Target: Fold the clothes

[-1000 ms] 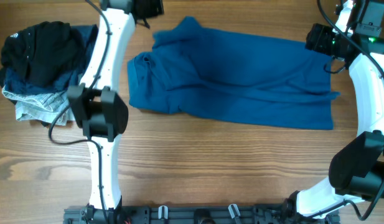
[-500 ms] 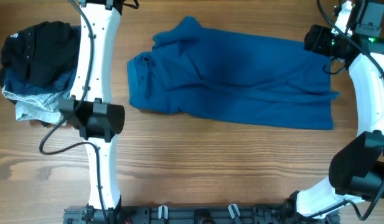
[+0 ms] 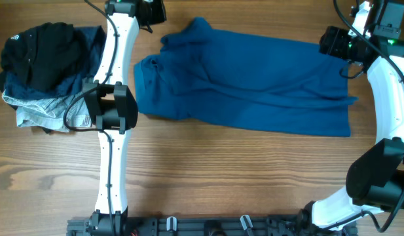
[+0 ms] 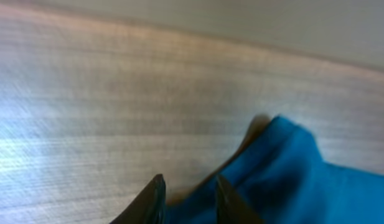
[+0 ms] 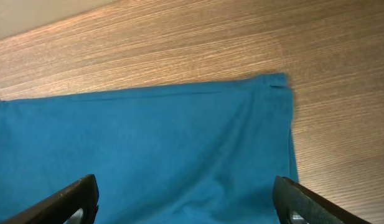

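Observation:
The royal-blue garment (image 3: 247, 82) lies spread and wrinkled across the far middle of the wooden table, with a bunched point at its top left. My left gripper (image 3: 152, 12) is at the table's far edge, just beyond the garment's top-left part. In the left wrist view its fingers (image 4: 188, 180) stand a small gap apart over the edge of the blue cloth (image 4: 291, 168), holding nothing. My right gripper (image 3: 332, 40) hovers at the garment's top-right corner. In the right wrist view its fingers (image 5: 182, 186) are wide open above the flat cloth (image 5: 154, 137).
A pile of other clothes sits at the far left: a black garment (image 3: 41, 52) on top of pale denim jeans (image 3: 38, 108). The left arm's elbow (image 3: 110, 108) hangs between the pile and the blue garment. Bare wood (image 3: 241, 177) fills the near half.
My left arm swung out past the far edge and came back, with its elbow shifting sideways. The blue garment and the right arm have not moved.

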You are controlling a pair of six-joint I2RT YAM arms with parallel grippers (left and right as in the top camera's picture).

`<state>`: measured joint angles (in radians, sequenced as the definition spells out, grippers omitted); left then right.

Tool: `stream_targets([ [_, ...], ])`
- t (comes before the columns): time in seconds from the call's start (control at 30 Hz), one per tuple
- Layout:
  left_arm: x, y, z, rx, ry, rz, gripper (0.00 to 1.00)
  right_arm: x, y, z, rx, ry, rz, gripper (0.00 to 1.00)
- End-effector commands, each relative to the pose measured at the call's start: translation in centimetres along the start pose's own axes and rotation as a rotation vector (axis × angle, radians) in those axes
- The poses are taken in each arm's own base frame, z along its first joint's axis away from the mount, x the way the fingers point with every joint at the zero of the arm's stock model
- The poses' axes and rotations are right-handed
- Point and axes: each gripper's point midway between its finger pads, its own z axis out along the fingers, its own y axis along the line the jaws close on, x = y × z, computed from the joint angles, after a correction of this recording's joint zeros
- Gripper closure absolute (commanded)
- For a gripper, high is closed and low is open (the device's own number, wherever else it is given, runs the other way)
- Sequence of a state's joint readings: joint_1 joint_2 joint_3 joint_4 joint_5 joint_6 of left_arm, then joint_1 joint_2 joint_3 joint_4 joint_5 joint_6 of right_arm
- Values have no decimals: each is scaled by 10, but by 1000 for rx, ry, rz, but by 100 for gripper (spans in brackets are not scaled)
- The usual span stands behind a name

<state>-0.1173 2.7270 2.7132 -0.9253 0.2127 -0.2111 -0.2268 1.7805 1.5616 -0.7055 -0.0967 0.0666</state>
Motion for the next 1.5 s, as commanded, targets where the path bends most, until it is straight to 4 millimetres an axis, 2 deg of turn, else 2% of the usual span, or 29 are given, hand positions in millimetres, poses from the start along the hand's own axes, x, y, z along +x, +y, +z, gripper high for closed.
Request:
stream_targets([
  [0.0, 15, -7, 9, 32, 51, -7, 69, 3, 4, 5, -17, 15, 10, 10],
  [0.1, 27, -11, 15, 62, 91, -13, 60, 3, 4, 5, -17, 16, 10, 10],
  [0.17, 35, -14, 16, 77, 126, -20, 51, 4, 4, 5, -16, 19, 9, 10],
  [0.33, 54, -8, 17, 58, 196, -14, 38, 5, 4, 5, -16, 24, 10, 10],
  [0.6, 75, 9, 49, 23, 236, -26, 33, 7, 4, 5, -16, 30, 10, 10],
  [0.7, 79, 15, 57, 2, 235, -53, 26, 7, 4, 5, -16, 30, 11, 10],
  [0.83, 82, 17, 62, 0, 240, -56, 25, 7, 4, 5, -16, 30, 11, 10],
  [0.87, 82, 16, 62, -1, 240, -65, 27, 7, 4, 5, -15, 30, 10, 10],
  [0.9, 83, 15, 62, -1, 241, -75, 32, 7, 4, 5, -15, 30, 11, 10],
  [1.03, 87, 4, 62, 44, 259, -77, 81, 7, 4, 5, -15, 30, 10, 10],
  [1.1, 87, 1, 62, 52, 258, -75, 95, 7, 4, 5, -15, 30, 10, 10],
  [1.23, 77, 0, 58, 58, 231, -72, 96, 7, 4, 5, -15, 29, 11, 10],
  [1.37, 48, 0, 34, 64, 162, -71, 96, 5, 2, 5, -7, 23, 10, 9],
  [1.47, 19, -8, 4, 77, 87, -58, 96, 2, 1, 8, -1, 10, 10, 9],
])
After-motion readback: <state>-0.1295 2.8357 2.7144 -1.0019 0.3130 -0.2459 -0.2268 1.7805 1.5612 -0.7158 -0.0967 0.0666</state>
